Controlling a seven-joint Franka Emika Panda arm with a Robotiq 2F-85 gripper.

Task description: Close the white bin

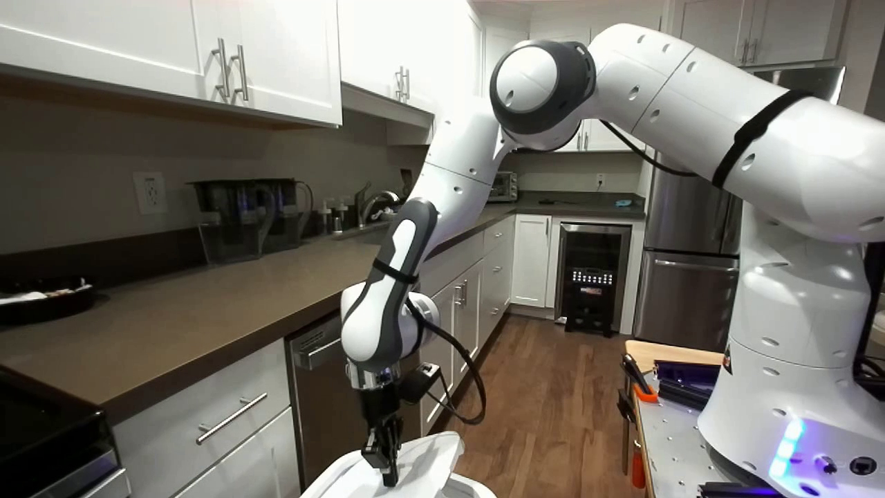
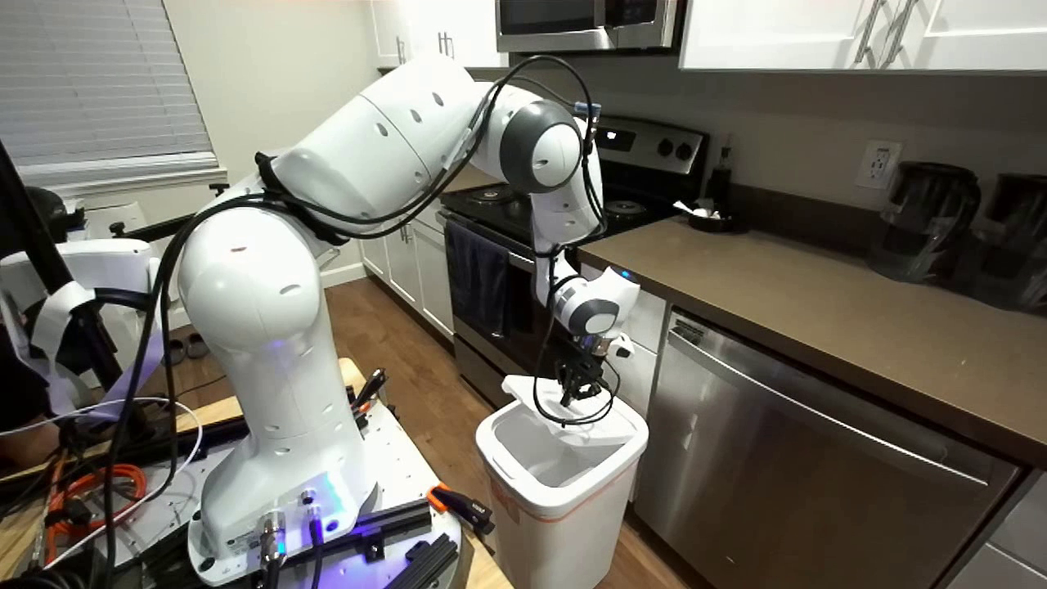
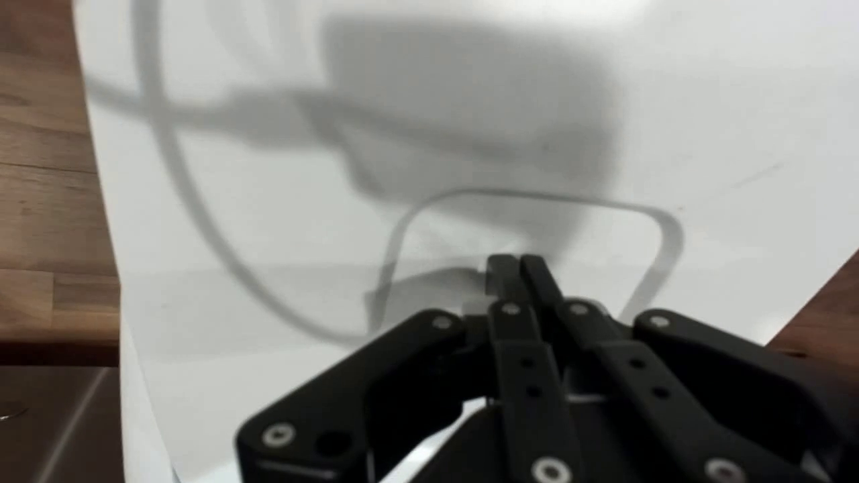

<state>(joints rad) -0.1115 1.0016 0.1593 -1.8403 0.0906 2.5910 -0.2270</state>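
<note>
The white bin point(image 2: 556, 523) stands on the floor beside the dishwasher, with the front part of its opening uncovered and its inside showing. Its white lid point(image 2: 527, 391) is tilted, with one edge raised above the rim; the lid also shows in an exterior view point(image 1: 432, 460), where the bin's lower part is out of frame. In the wrist view the lid point(image 3: 235, 201) fills most of the picture under the arm's shadow. My gripper point(image 3: 513, 268) is shut and empty, fingertips side by side, pointing down at the lid; it shows in both exterior views point(image 1: 389, 474) point(image 2: 572, 397). I cannot tell whether the fingertips touch the lid.
The dishwasher point(image 2: 777, 458) and white drawers point(image 1: 207, 408) stand close beside the bin under the brown counter point(image 2: 818, 327). The stove point(image 2: 507, 286) is behind the bin. The robot's table point(image 1: 681, 436) carries loose tools near the arm's base. A cable loops around the wrist.
</note>
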